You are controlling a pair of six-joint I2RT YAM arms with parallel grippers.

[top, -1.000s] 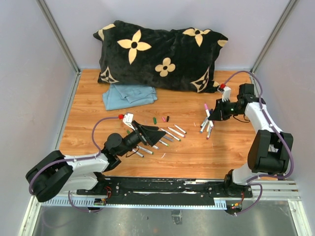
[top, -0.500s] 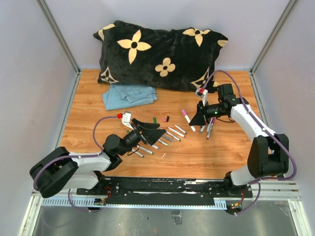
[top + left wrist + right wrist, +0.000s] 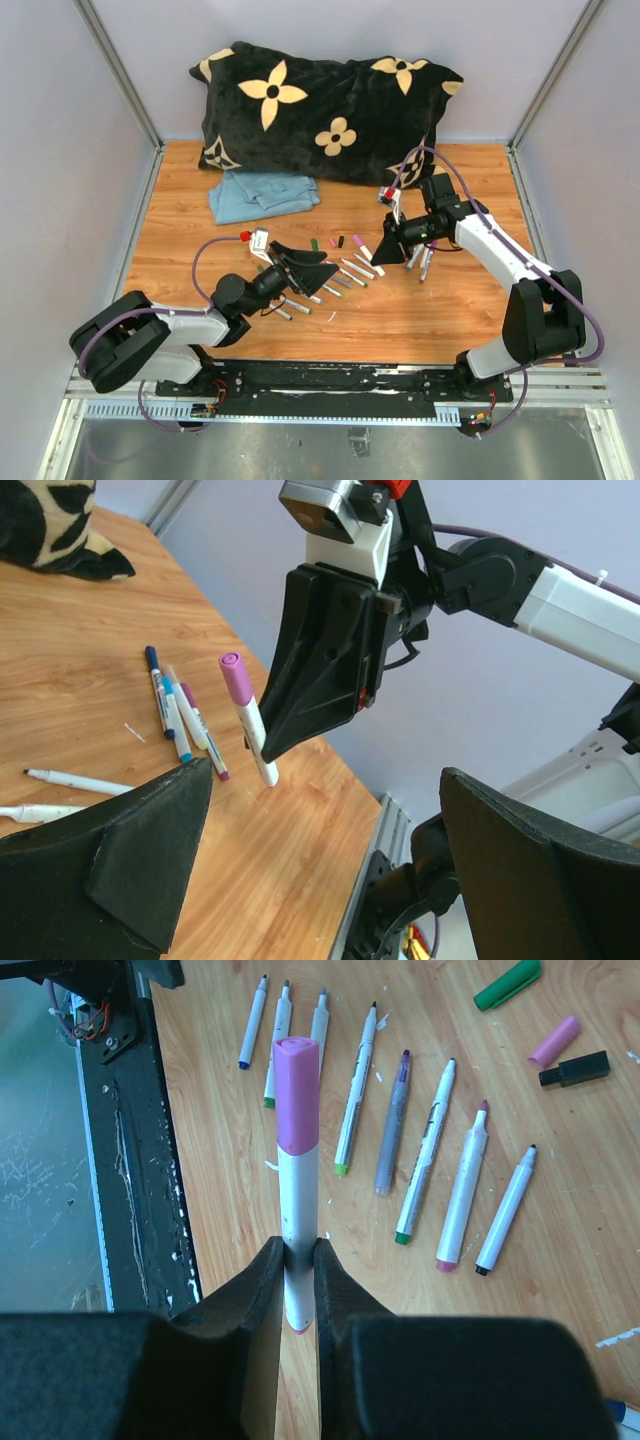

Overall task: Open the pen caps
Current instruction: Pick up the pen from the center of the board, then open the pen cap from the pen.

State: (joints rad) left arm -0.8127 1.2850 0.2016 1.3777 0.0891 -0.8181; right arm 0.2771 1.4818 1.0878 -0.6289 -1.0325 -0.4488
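Observation:
My right gripper point(image 3: 384, 252) is shut on a white pen point(image 3: 297, 1210) with a pink-purple cap point(image 3: 296, 1095), holding it above the table with the cap pointing toward my left gripper. My left gripper point(image 3: 325, 266) is open and empty, high over a row of uncapped pens point(image 3: 345, 272). In the left wrist view the held pen's cap point(image 3: 237, 678) is ahead, between and beyond my open fingers point(image 3: 120, 860). Loose green point(image 3: 508, 984), pink point(image 3: 555, 1042) and black point(image 3: 572, 1068) caps lie on the wood. Several capped pens point(image 3: 420, 260) lie under the right arm.
A black pillow point(image 3: 320, 110) with cream flowers lies at the back. A folded blue cloth point(image 3: 262, 194) lies in front of it on the left. Grey walls and metal posts enclose the wooden table point(image 3: 450, 310). A black rail point(image 3: 330, 378) runs along the near edge.
My right gripper has carried the pink-capped pen leftward from the capped pile toward the left gripper. The left gripper has stayed open and nearly still.

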